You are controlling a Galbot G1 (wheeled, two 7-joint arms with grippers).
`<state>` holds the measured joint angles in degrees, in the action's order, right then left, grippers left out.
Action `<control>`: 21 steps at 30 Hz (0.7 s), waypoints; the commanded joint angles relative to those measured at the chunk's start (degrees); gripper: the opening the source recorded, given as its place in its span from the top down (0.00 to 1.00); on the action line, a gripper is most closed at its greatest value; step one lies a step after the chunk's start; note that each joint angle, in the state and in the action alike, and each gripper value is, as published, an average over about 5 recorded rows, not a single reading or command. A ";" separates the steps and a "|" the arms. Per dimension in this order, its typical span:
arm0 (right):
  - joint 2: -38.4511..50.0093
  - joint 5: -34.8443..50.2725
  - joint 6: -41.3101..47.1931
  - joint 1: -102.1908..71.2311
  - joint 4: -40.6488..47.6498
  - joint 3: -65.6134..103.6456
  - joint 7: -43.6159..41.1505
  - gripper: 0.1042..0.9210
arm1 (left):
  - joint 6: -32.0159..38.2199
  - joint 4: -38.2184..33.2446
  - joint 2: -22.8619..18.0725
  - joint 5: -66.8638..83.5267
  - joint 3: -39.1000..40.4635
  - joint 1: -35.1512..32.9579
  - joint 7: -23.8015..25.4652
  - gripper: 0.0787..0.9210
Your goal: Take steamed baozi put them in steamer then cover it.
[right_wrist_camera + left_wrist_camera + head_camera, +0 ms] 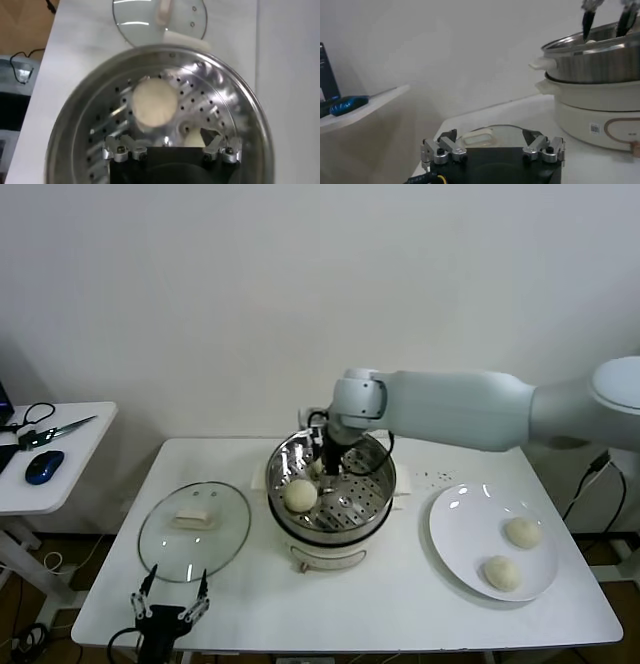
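Two buns sit in the steamer (375,494): one bun (300,495) lies just beside the right hand (330,469), a second bun (196,139) directly under its spread fingers, likely just let go. Two more buns (522,532) wait on the plate (455,529), well off. The lid (195,529) lies on the desk (400,594) near the idle, open left hand (170,599), probably for covering later.

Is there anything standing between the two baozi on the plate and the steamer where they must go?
Nothing visible. The two baozi lie on the white plate, with bare table between it and the steamer. The steamer is uncovered; the glass lid lies on its far side. Two other baozi and the open right gripper are inside it.
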<state>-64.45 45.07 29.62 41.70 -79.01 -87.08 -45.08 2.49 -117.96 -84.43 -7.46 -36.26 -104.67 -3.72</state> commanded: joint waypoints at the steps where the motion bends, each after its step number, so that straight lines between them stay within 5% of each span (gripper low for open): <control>1: 15.48 -2.90 -7.89 7.12 -5.53 -2.32 -6.98 0.12 | -0.28 -0.25 -0.20 -0.17 -0.04 -0.04 0.02 0.12; 11: 35.48 -15.27 -11.35 3.28 -13.10 -3.95 -11.53 0.12 | -0.60 -0.64 -0.34 -0.37 -0.48 -0.19 0.04 0.12; 21: 44.22 -33.44 -13.77 -20.14 -10.22 8.11 -14.33 0.12 | -0.84 -1.67 -0.95 -0.97 -0.68 -0.72 0.06 0.12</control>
<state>-31.71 26.29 18.47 37.16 -88.81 -86.56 -56.46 1.79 -119.20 -85.06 -8.05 -36.84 -105.24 -3.70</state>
